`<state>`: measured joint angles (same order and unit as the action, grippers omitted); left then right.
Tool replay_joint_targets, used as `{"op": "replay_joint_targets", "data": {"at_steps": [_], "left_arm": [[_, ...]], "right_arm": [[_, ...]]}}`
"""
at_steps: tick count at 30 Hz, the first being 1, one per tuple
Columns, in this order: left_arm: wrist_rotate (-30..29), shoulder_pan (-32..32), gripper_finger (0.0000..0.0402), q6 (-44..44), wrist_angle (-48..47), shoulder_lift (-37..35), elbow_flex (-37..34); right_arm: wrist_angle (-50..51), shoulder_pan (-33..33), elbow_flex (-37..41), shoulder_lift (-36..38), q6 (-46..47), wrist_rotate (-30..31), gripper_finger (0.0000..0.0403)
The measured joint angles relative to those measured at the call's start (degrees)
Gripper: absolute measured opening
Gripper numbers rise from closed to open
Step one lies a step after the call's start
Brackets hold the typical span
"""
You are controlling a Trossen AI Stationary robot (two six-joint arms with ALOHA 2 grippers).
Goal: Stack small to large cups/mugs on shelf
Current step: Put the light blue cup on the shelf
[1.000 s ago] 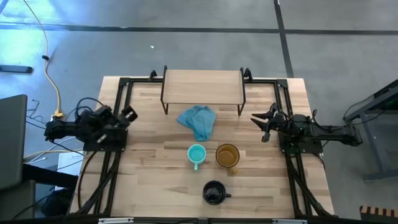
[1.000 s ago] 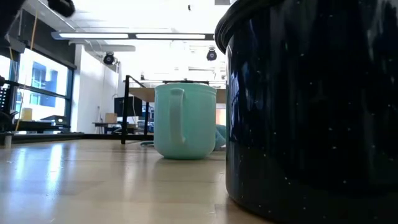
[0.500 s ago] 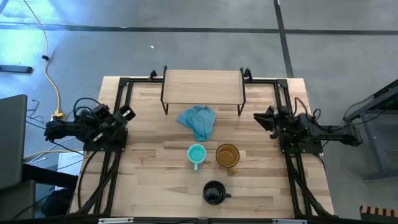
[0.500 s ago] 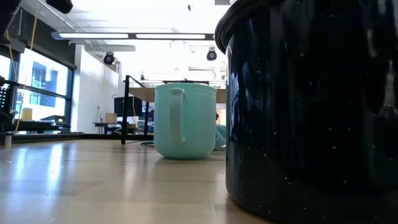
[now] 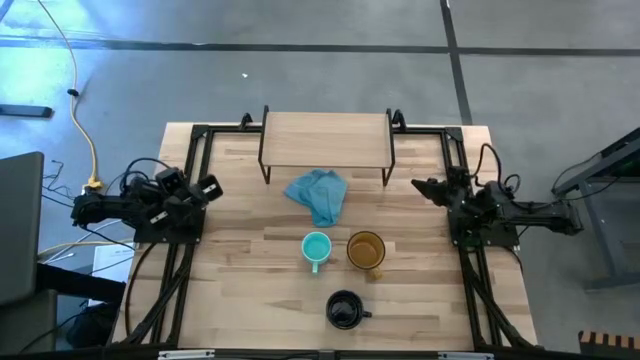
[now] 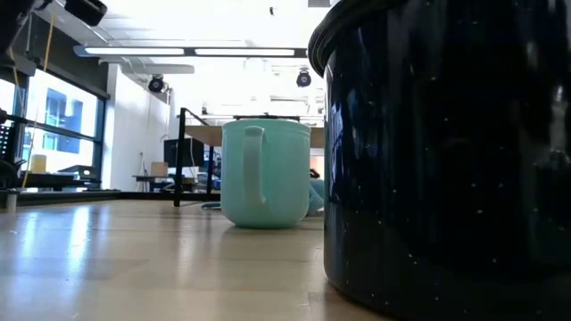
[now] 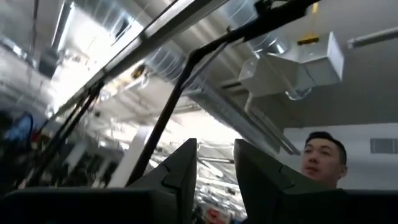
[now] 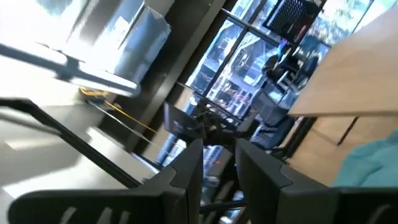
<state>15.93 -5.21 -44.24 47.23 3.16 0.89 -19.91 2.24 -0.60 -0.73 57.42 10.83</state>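
In the high view the light-wood shelf (image 5: 325, 139) stands on its black legs at the table's far edge. The small teal mug (image 5: 316, 247) and the amber mug (image 5: 366, 250) stand upright side by side mid-table. The black mug (image 5: 345, 310) stands near the near edge and fills the right of the low view (image 6: 446, 152), with the teal mug (image 6: 265, 174) behind it. My left gripper (image 5: 206, 187) hovers open at the table's left side. My right gripper (image 5: 420, 185), partly open, is at the right side. Both are far from the mugs.
A crumpled blue-teal cloth (image 5: 318, 195) lies between the shelf and the mugs. It also shows in the right wrist view (image 8: 373, 165), below the shelf board (image 8: 354, 81). Black frame rails run along both table sides. A person (image 7: 323, 155) shows beyond the table in the left wrist view.
My right gripper has turned and swung a little toward the table's far edge. My left gripper has turned slightly at the left side. The mugs, the cloth and the shelf have stayed where they were.
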Motion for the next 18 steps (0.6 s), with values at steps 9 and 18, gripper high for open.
{"op": "replay_joint_targets", "data": {"at_steps": [9,18], "left_arm": [[-1.5,0.0,0.0097,-10.1,-16.5,0.0,0.0],[-4.3,5.2,0.0097,-17.9,-16.3,8.1,0.0]], "right_arm": [[-2.2,0.0,0.0,0.0,0.8,-0.4,0.0084],[-15.0,0.0,0.0,0.0,-28.7,1.7,0.0084]]}}
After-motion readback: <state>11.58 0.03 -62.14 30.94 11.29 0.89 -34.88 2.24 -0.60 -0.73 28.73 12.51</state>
